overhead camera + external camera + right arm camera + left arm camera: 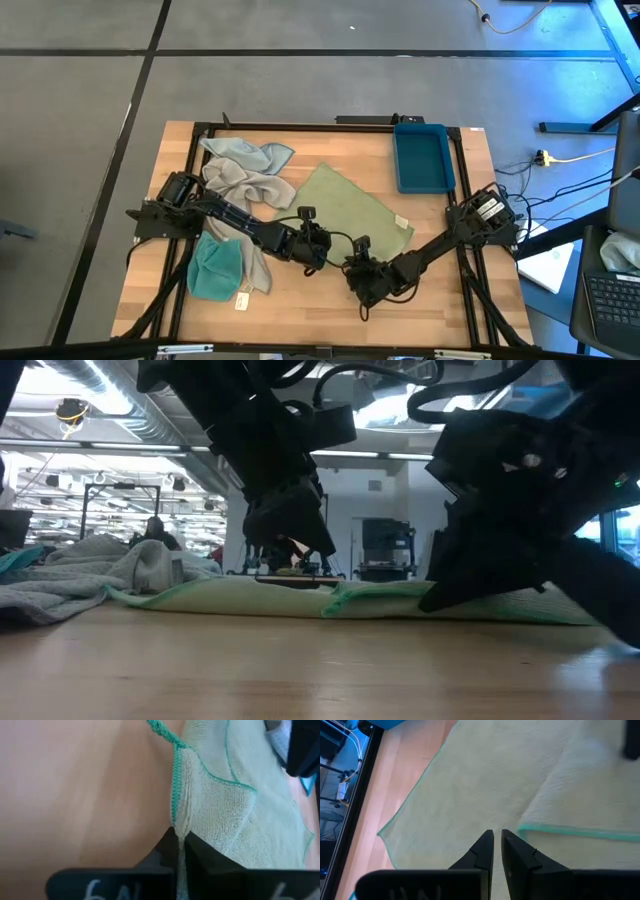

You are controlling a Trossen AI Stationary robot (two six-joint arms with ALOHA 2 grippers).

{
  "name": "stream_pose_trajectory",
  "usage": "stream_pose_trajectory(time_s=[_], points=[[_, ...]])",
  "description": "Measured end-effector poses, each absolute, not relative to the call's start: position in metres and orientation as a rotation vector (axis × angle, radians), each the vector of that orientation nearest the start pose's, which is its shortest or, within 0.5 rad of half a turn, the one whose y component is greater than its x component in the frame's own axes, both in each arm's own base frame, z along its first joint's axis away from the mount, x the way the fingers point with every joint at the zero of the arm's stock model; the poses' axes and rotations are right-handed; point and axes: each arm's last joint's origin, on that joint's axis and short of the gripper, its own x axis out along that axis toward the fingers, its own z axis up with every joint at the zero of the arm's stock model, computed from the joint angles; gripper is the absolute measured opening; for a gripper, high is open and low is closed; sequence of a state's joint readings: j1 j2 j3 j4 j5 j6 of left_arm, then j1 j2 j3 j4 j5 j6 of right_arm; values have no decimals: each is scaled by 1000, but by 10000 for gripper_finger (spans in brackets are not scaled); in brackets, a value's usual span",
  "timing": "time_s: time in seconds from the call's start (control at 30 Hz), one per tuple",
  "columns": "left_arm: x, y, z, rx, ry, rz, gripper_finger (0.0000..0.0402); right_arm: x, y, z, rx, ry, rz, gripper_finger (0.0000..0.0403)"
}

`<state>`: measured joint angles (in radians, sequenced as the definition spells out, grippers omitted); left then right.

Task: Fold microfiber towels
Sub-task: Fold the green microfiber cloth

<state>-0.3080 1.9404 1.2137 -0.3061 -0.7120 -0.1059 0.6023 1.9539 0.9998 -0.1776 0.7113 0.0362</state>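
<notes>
Pale green towel (352, 204) lies spread mid-table, stretching far and right from both grippers at its near edge: the right gripper (178, 834) is clamped on the hem, while the left gripper (497, 840), fingers together, hangs above the cloth just beside it.

No legible text, white tags on towels too small to read

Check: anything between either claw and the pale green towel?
Nothing visible. The right claw is shut on the pale green towel at its near hemmed edge; the left claw is shut above the same towel. The other towels lie off to the left, clear.
</notes>
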Motion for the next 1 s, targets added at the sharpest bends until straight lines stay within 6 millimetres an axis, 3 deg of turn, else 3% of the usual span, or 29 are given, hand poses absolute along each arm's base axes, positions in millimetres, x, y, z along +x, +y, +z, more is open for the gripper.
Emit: stream_pose_trajectory(time_s=[0.17,0.37,0.57,0.77,0.9,1.0], points=[[372,-98,155,411,884,413,27,297,197,119,-652,841,-66,47],[371,-98,154,409,887,414,27,293,208,136,-659,792,-31,35],[370,-98,153,403,897,420,27,291,212,134,-563,846,108,27],[371,-95,153,402,900,427,27,292,212,134,-483,871,151,54],[377,-85,139,390,942,412,27,292,213,133,-468,878,178,72],[386,-77,123,324,988,261,27,292,213,133,-460,881,186,78]])
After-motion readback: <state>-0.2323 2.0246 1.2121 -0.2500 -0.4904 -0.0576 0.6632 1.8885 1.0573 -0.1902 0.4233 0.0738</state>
